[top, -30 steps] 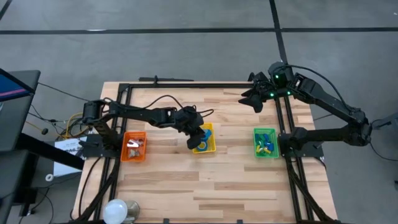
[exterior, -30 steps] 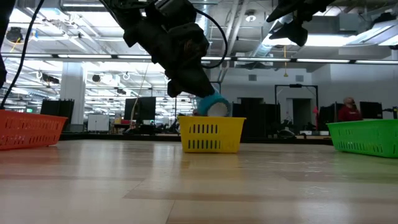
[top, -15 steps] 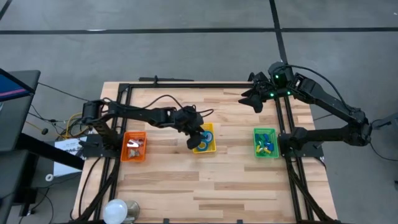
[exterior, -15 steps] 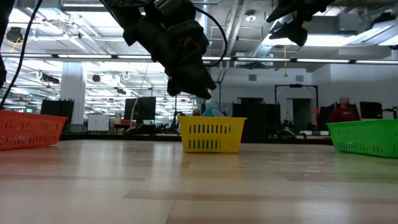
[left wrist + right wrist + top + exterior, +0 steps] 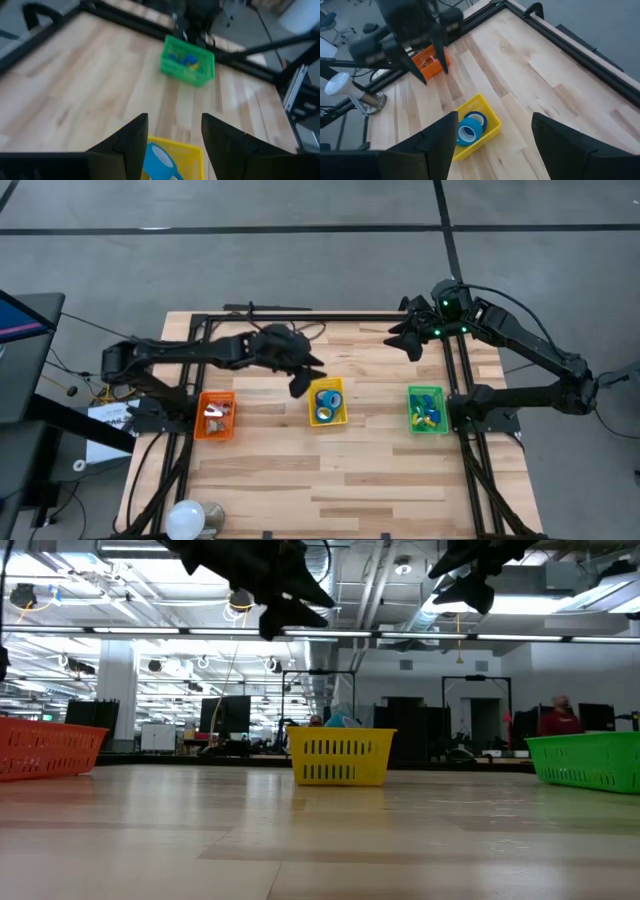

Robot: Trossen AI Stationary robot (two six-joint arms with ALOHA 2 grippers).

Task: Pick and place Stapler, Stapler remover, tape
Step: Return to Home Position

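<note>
- My left hand [image 5: 299,386], spread and empty, hangs just upper left of the yellow basket [image 5: 328,423], mid-frame from above.
- The tape [image 5: 326,400] rolls lie inside that basket.
- My right hand [image 5: 410,340], upper right, is spread and empty.
- The green basket [image 5: 409,410] holds what may be staplers [image 5: 428,412].

Looking down, I see the pale plank worktop [image 5: 330,470] on a grey floor [image 5: 300,260] crossed by dark seam lines [image 5: 250,228]. A dark screen [image 5: 25,330] juts in beside its left edge, and a white round lamp [image 5: 190,518] sits at the lower left corner. Level across, I look into a large hall with bright ceiling lights [image 5: 500,605], a white pillar [image 5: 117,690] and dark monitors [image 5: 225,712]. A person in red [image 5: 557,718] is far off on the right.
</note>
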